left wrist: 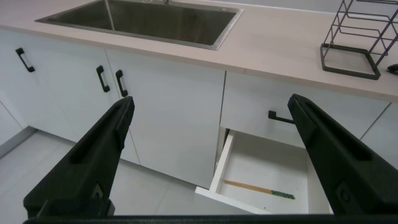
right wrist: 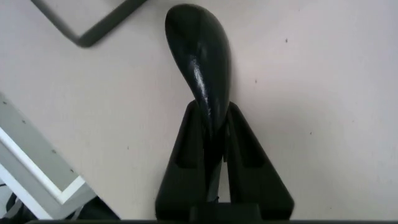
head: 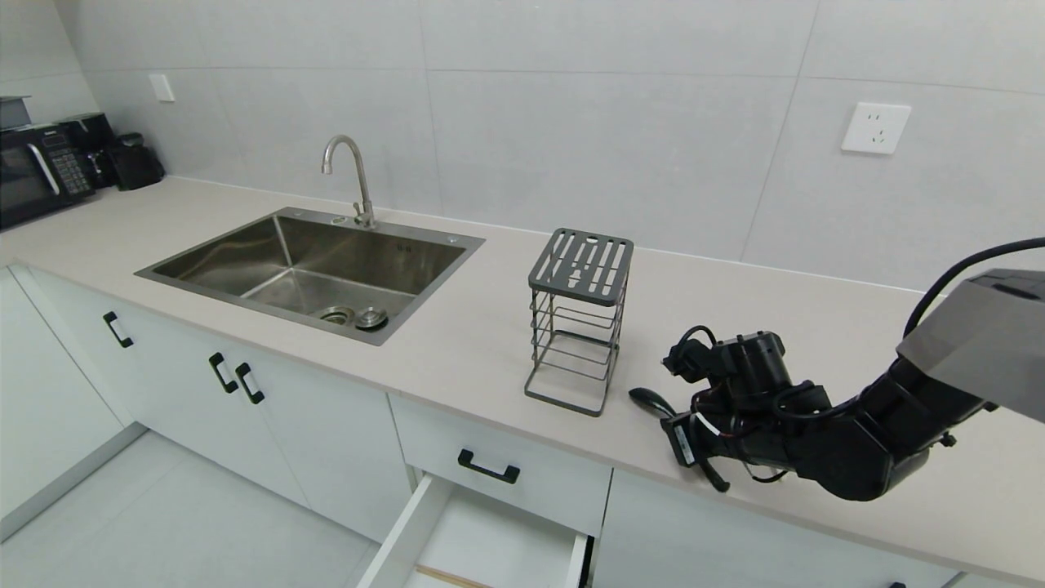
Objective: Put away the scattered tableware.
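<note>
Gripping glossy black teardrop-bowled spoon (right wrist: 199,56) by its handle: right jaws, at matte beige counter (head: 482,335); left jaws open.

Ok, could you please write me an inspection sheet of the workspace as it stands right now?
Surface: pale countertop with a steel sink set into it.
Job's things: black spoon near the wire rack; chopsticks in the open drawer.
Clutter: nothing seen.
Grippers: right gripper, fingers shut on the spoon's handle; left gripper open and empty, facing the cabinets below the counter.
Cables: black cable arching over the right arm.
Surroundings: faucet, microwave, wall socket.
</note>
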Controlling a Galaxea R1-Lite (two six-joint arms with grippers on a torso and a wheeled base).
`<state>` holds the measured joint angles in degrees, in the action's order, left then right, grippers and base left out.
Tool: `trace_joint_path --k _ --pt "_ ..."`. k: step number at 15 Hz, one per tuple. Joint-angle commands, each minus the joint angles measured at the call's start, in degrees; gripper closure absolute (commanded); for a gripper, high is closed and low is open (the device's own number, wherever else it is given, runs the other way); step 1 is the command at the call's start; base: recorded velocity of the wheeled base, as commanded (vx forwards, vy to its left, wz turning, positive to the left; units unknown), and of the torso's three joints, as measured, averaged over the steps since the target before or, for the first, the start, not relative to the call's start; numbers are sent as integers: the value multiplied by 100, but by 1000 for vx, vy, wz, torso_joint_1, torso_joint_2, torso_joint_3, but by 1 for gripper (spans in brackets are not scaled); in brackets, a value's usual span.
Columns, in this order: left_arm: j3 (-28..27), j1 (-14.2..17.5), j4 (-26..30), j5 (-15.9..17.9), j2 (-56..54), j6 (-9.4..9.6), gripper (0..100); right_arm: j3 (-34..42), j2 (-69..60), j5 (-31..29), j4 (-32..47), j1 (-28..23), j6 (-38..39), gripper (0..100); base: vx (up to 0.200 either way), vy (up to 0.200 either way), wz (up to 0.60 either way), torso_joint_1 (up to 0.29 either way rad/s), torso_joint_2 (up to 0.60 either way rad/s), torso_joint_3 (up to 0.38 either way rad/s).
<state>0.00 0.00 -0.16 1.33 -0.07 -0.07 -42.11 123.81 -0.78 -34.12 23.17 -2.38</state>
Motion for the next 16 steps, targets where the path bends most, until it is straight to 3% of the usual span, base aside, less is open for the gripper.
trace_joint_path --k 1,12,16 --pt "0 0 -2 -1 7 -1 0 150 -243 8 11 -23 0 100 0 0 0 0 0 0" --pt "0 0 -2 -1 7 -1 0 1003 -1456 87 -112 12 -747 100 0 0 0 0 0 0" --pt "0 0 -2 -1 7 -1 0 1644 -2396 298 -103 100 -826 100 0 0 0 0 0 0"
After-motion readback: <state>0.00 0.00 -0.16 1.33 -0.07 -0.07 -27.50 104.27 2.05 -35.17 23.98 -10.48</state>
